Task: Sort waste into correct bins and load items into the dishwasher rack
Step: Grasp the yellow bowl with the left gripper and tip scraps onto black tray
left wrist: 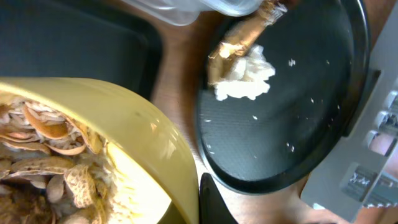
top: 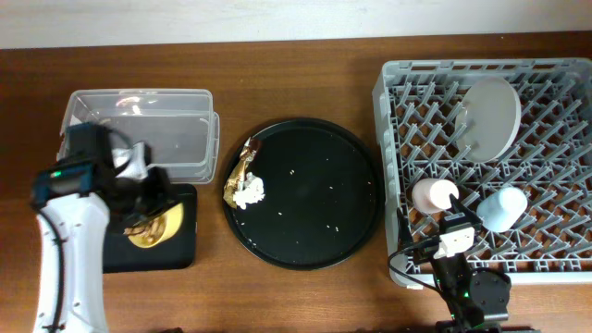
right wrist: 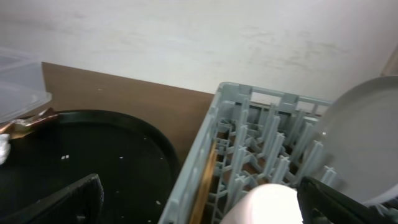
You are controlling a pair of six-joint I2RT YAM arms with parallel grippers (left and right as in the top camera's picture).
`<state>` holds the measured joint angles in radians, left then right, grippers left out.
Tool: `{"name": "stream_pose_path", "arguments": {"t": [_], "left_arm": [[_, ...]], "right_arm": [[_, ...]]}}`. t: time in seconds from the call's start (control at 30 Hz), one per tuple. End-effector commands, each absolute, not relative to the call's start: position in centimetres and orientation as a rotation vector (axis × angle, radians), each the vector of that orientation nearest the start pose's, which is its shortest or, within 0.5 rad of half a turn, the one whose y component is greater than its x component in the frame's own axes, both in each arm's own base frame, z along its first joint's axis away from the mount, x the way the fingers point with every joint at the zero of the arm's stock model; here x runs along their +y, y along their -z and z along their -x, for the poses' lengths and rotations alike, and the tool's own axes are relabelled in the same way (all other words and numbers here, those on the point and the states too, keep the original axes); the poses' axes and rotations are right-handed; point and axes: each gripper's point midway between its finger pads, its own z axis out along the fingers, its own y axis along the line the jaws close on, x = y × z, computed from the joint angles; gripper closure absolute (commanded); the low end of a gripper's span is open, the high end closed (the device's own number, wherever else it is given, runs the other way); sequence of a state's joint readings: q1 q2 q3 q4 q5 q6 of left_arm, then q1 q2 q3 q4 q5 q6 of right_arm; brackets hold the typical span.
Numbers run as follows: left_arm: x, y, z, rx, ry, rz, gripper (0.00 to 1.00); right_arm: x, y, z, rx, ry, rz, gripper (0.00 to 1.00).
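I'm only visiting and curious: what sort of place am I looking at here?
Probably a test bench staged as a dish-clearing station, not a real kitchen: a dishwasher rack holding a plate, a round black tray with waste, all on a wooden table before a plain wall.

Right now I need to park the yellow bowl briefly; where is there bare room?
The round black tray is bare right of the crumpled paper, save crumbs. Bare table lies behind it, between clear box and rack. Crowded: the wrapper and paper at the tray's left rim.
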<state>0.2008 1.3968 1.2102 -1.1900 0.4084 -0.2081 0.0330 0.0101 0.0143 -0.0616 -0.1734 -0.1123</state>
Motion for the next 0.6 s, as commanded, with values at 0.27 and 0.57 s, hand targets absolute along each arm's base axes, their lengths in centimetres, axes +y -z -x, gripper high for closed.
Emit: {"name": "stream_pose_path", "arguments": {"t": [0.27,0.57], "left_arm": [[3.3,-18.1,-26.8,1.779,1.413,0.338,1.00],[4.3,-18.7,-26.7,1.726,1.381,0.311,1.00]], "right_arm": [[3.6,-16.1,-24.3,1.610,-0.071,0.247,0.02],[3.6,-16.1,-24.3,1.610,-0.072,0.247,0.02]]}}
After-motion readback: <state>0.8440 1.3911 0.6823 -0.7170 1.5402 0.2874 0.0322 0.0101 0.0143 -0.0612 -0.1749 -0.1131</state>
